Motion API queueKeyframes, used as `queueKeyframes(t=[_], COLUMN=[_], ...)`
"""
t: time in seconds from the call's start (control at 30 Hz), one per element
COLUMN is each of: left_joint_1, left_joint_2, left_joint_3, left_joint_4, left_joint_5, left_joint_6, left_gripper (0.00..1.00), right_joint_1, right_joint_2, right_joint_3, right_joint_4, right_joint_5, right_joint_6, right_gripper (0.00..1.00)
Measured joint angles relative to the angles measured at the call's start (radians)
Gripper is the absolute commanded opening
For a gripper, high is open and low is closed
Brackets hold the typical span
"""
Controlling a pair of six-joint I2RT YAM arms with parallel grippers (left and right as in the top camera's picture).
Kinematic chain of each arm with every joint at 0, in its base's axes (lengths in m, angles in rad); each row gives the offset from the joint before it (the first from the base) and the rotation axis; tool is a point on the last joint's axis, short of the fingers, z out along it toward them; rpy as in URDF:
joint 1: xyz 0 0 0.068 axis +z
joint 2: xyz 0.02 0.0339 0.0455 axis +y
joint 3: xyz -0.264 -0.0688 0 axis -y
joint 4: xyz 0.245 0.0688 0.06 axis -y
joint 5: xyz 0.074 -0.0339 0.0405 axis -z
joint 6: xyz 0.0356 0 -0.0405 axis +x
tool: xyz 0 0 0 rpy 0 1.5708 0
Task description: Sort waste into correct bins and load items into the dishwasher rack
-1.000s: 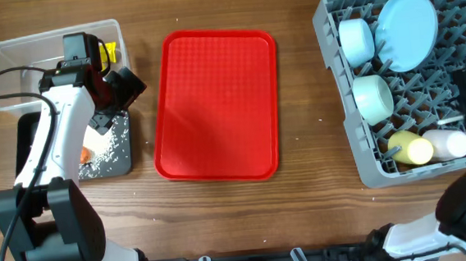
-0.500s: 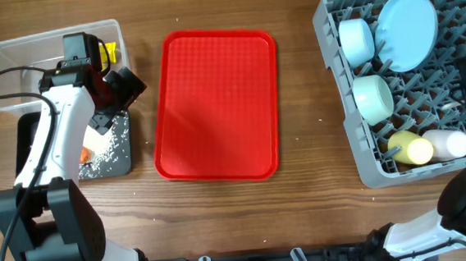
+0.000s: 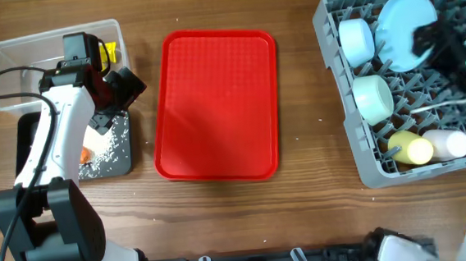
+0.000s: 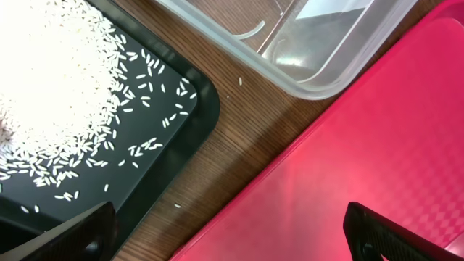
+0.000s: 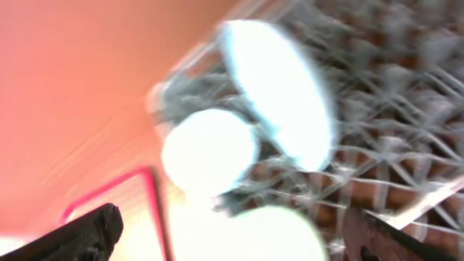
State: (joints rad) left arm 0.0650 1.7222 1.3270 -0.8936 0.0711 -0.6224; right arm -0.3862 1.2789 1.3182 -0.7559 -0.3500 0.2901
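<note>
Dishwasher rack is lying beneath right gripper, fingers spreading wide; black tray is lying beneath left gripper, likewise wide; plate is standing under right gripper; rice grains are lying toward left gripper's left finger

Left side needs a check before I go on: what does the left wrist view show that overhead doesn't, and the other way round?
Left wrist only: stray rice grains on the wooden table, off the black tray. Overhead only: the dishwasher rack holding plate, bowls and cups; the carrot; a yellow wrapper. Both: the rice pile, black tray, clear tub, red tray.
</note>
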Motion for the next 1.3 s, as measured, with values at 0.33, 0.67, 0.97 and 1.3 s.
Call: queueKeyframes(t=[0.33,0.67,0.97,1.3], left_joint_1=[0.000,0.000,0.000,0.000], left_joint_2=[0.000,0.000,0.000,0.000], left_joint_3=[0.000,0.000,0.000,0.000], left_joint_4=[0.000,0.000,0.000,0.000], left_joint_5=[-0.003,-0.006,-0.007,-0.006], left_joint_6=[0.000,0.000,0.000,0.000], left_gripper=[1.00,1.00,1.00,1.00], right_joint_1=[0.521,0.521,0.468,0.468], right_joint_2=[-0.192,-0.381,-1.104,-1.262], right_joint_3=[0.006,-0.481,-1.228,-1.297], right_joint_4=[-0.274,0.449,0.709,0.735], right_joint_5=[0.085,0.203,0.240,0.266], right_joint_6=[-0.022,-0.124,-0.165,-0.165], right_gripper=[1.00,1.00,1.00,1.00])
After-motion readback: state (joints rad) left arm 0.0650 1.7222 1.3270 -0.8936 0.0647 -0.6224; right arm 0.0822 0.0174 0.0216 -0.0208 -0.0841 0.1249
